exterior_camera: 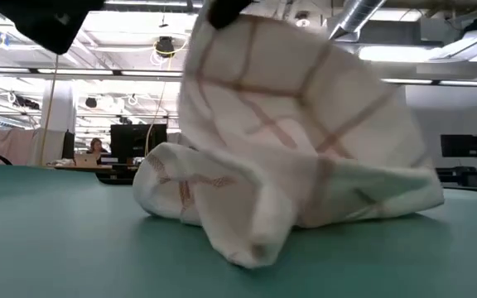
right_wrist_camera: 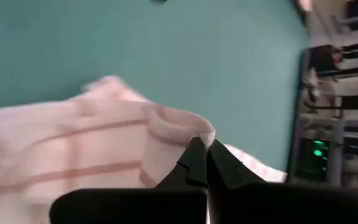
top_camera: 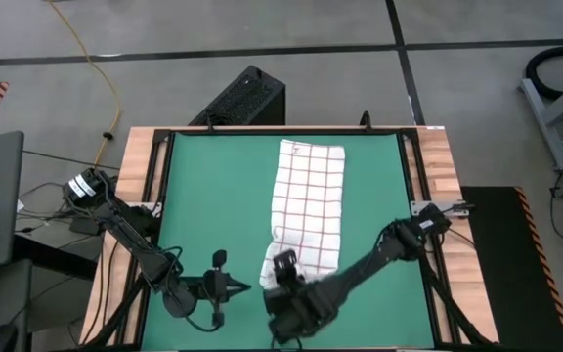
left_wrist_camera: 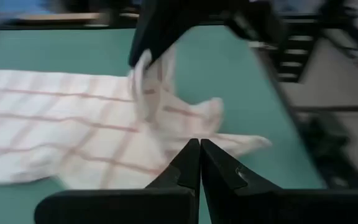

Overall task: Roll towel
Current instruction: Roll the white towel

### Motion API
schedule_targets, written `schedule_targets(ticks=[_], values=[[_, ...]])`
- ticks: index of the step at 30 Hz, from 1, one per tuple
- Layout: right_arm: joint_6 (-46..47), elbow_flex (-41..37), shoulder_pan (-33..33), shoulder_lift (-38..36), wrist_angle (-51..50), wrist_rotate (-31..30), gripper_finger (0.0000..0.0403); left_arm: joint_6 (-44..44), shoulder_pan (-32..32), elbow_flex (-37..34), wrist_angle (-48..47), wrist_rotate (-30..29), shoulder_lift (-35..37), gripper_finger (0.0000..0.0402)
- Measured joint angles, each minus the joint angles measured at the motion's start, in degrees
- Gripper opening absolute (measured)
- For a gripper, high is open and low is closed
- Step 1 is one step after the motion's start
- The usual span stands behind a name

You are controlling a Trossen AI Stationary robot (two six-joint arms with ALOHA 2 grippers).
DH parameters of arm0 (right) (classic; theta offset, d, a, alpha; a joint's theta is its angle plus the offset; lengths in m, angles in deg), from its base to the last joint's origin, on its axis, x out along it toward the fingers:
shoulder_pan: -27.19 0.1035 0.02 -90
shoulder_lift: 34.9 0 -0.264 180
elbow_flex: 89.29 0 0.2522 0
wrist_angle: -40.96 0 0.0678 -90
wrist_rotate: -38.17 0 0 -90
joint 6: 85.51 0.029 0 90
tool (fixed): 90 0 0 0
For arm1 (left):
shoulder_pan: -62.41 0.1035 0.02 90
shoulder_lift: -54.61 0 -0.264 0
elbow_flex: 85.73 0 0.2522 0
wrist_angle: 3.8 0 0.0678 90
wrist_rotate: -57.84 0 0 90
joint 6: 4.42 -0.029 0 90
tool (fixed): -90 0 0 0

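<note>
towel (top_camera: 308, 200): white cloth with red-brown grid, lies lengthwise near the middle of the green mat (top_camera: 203, 196), far end flat, near end bunched and lifted.
near end: raised off the mat in a loose hump; low view shows it draped up from the mat with folds spilling forward (exterior_camera: 288, 165).
right gripper (top_camera: 283, 266): at the towel's near end, arm reaching in from the right side of the table; fingers pressed together, pinching a rolled fold of towel edge (right_wrist_camera: 179, 127).
right grip detail: right wrist view shows the cloth curled right at the fingertips (right_wrist_camera: 204, 155); left wrist view shows the same gripper holding a peak of cloth up off the mat (left_wrist_camera: 151, 68).
left gripper (top_camera: 231, 287): over bare mat just left of the towel's near end, pointing toward it; jaws shut, nothing in them.
left fingertips (left_wrist_camera: 199, 149): closed tip to tip, near the towel's edge, whether touching cannot tell.
table (top_camera: 438, 166): wood edge with black frame around the mat.
room: person seated at a desk with monitors far behind the table (exterior_camera: 96, 149).
floor: yellow cable (top_camera: 96, 64) and a black box (top_camera: 247, 98) beyond the table's far edge.
</note>
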Motion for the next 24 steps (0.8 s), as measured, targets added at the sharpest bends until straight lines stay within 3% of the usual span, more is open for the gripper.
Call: schedule_targets(ticks=[4,8,12,18,21,24], values=[[-0.7,0.0,-2.0,-2.6,0.4,-3.2,0.0004,3.8,0.1,0.0,0.2,-12.3,-2.4,0.0003],[-0.8,0.1,-3.2,-4.9,2.3,-3.3,0.0004,7.4,1.4,0.0,2.3,-20.3,-6.4,0.0011],[-0.9,0.1,-3.9,-5.7,1.9,-3.2,0.0004,8.6,2.7,0.0,8.0,-20.4,-9.8,0.0031],[-0.7,0.1,-4.2,-5.6,-1.5,-3.3,0.0004,7.2,1.0,0.0,11.8,-12.7,-11.1,0.0084],[-0.7,0.1,-4.2,-5.6,-1.8,-3.9,0.0004,8.1,-1.3,0.0,11.7,-15.3,-11.1,0.0110],[-0.7,0.1,-4.2,-5.6,-2.2,-4.0,0.0004,9.9,-3.3,0.0,11.7,-21.7,-11.1,0.0130]])
